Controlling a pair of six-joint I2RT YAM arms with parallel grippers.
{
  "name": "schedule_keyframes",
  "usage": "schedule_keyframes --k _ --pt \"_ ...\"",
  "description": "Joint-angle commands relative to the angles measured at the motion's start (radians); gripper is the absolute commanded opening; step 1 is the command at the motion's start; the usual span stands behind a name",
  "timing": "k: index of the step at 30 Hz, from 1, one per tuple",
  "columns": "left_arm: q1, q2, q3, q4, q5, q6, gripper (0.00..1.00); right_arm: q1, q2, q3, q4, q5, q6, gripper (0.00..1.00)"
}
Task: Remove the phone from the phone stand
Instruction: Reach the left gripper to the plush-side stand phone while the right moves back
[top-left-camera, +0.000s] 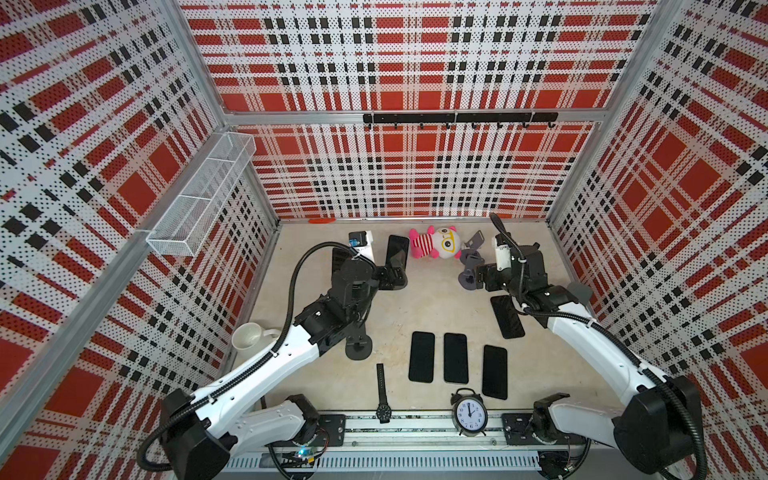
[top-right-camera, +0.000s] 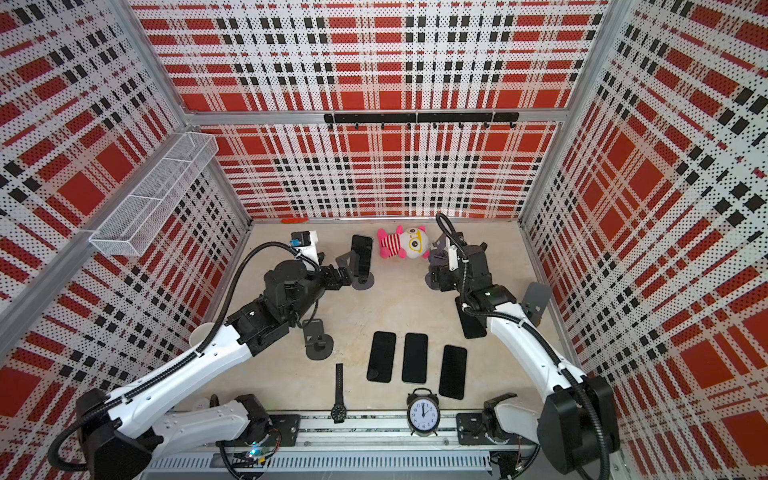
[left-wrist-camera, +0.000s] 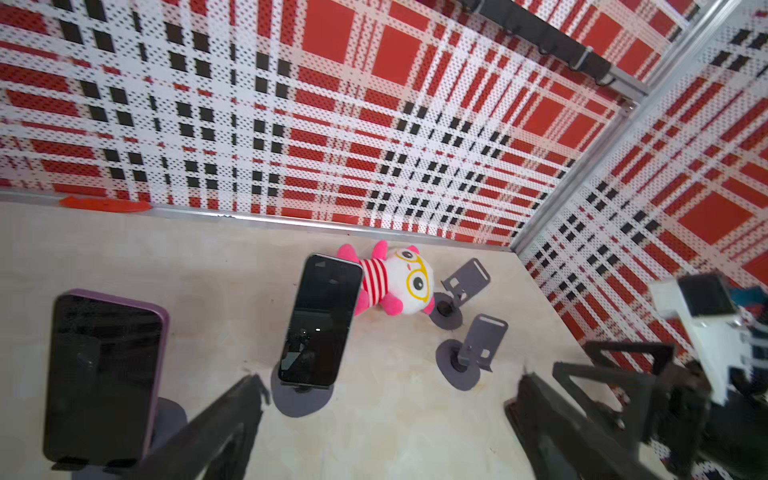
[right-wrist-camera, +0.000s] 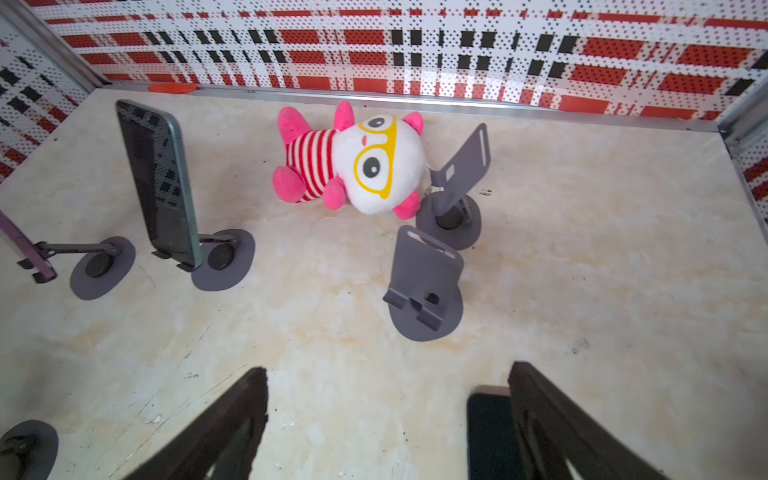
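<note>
The left claw (left-wrist-camera: 390, 380) stood wide open and empty, high over the table. It faced the dark phone (left-wrist-camera: 322, 320), which leaned on its stand (left-wrist-camera: 301, 401) near the plush toy (left-wrist-camera: 395, 282). A second phone in a purple case (left-wrist-camera: 104, 374) leaned on another stand beyond the dark one, farther from the plush toy. The right claw (right-wrist-camera: 386, 370) was also spread wide and held nothing. A flat phone (right-wrist-camera: 488, 428) lay on the table beneath one of its fingers, on the robot's side of the plush toy. An empty stand (right-wrist-camera: 428, 282) stood near the toy, with a tilted stand (right-wrist-camera: 461, 166) just beside the toy.

The step in hand looked like the left claw's approach to the dark phone. To do it well, the claw should take the phone by its long edges about halfway up, above the stand's small lip. The phone should sit centred between the fingers before they close. The glass looked smooth, so the grip needed to be square and firm. The lift should follow the slope of the backrest and clear the lip first. A straight pull toward the robot would likely drag or tip the light stand. The finger on the plush toy's side needed to slip in without nudging the toy.
</note>
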Motion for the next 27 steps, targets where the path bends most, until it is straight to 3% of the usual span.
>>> schedule_keyframes --k 1,6,11,16,20,27 --pt "0.053 -0.004 0.009 -0.017 0.097 -0.01 0.98 0.042 -0.039 -0.018 0.089 0.064 -0.007 1.0" --pt "0.104 0.065 0.044 0.016 0.153 -0.023 0.98 0.113 -0.09 -0.141 0.262 0.068 -0.006 1.0" --pt "0.144 0.167 0.124 -0.016 0.151 -0.032 0.98 0.143 -0.126 -0.318 0.518 -0.026 -0.025 1.0" --pt "0.177 0.29 0.233 -0.087 0.166 -0.026 0.98 0.156 -0.069 -0.441 0.753 -0.185 -0.008 1.0" --pt "0.205 0.389 0.367 -0.193 0.233 0.007 0.98 0.16 -0.033 -0.472 0.817 -0.239 0.015 1.0" --pt "0.21 0.575 0.625 -0.45 0.234 0.149 0.98 0.169 0.044 -0.515 0.906 -0.234 0.009 1.0"
